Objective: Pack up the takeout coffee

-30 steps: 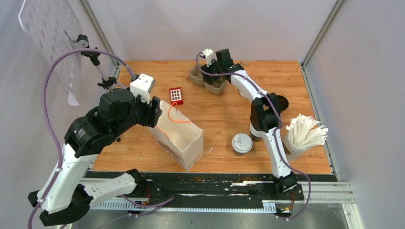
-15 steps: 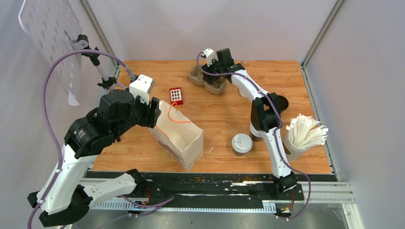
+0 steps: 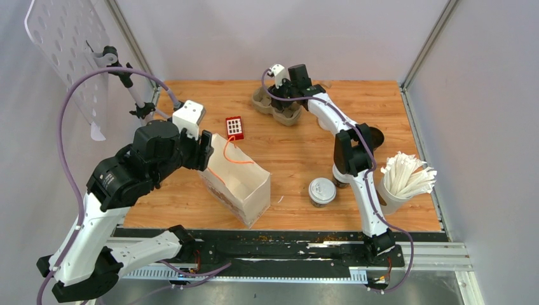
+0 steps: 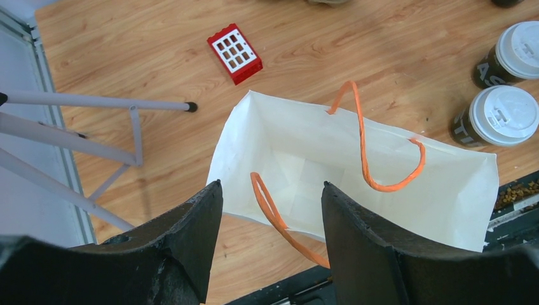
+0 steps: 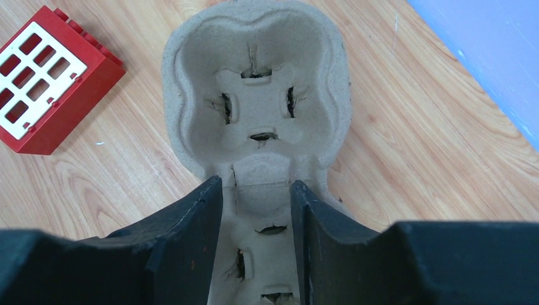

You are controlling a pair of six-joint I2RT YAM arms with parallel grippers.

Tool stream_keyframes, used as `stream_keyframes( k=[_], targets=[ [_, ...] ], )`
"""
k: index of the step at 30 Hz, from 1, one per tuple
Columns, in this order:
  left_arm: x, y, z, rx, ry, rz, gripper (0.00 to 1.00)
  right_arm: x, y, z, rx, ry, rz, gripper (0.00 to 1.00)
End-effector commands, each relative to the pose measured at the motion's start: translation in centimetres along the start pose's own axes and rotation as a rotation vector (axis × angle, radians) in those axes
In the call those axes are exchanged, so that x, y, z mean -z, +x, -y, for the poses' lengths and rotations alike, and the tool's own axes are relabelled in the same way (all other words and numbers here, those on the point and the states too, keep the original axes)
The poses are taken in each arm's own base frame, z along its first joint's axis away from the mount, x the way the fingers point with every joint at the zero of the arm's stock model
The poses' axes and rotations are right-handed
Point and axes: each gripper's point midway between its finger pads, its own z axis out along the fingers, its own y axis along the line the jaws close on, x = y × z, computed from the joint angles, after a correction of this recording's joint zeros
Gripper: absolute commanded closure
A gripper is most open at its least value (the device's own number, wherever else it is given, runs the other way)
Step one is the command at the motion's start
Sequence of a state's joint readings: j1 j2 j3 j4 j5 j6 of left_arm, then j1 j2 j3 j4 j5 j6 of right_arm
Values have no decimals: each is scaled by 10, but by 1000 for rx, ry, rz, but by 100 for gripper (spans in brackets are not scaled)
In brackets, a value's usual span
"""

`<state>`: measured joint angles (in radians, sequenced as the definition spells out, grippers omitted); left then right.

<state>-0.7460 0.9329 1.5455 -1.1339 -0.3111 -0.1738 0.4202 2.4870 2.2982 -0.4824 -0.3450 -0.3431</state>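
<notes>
Left gripper (image 4: pixel 270 190): fingers spread, holding nothing, hanging over the open mouth of the paper bag (image 4: pixel 457 203). One orange handle (image 4: pixel 279 219) of the bag runs below the gap between the fingers. The bag stands upright on the wooden table (image 3: pixel 299 149), its white floor showing bare. Beyond the bag's far corner lies a red block (image 4: pixel 234 53). Just off the bag's right end stand the near takeout coffee cup (image 4: pixel 505 114) and the far takeout coffee cup (image 4: pixel 524 47), both lidded, upright, on the table and outside the bag. Right gripper (image 5: pixel 256 184): at the back of the table, fingers set either side of the narrow waist of the pulp tray (image 5: pixel 254 82); whether they pinch it I cannot tell. The tray's wells show bare pulp. A holder of white sticks (image 3: pixel 407 178) stands at the table's right edge, well apart from both grippers.
</notes>
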Motion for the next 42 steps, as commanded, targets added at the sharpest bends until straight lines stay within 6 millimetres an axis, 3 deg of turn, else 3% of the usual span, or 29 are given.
stream_keyframes(
  k=[1, 20, 32, 37, 42],
  targets=[
    [0, -8, -2, -1, -12, 37, 34, 6, -36, 11, 58, 29, 103, 59],
    [-7, -5, -2, -8, -23, 26, 33, -11, -8, 3, 88, 13, 47, 53],
    [-8, -6, -5, -13, -37, 29, 33, -16, 1, 1, 90, 11, 29, 60],
    [-8, -5, -6, -17, -46, 23, 33, -11, -7, 2, 98, 17, 40, 66],
    [-9, 1, -11, -21, -76, -18, 33, 6, -34, 2, 118, 27, 97, 71]
  ],
)
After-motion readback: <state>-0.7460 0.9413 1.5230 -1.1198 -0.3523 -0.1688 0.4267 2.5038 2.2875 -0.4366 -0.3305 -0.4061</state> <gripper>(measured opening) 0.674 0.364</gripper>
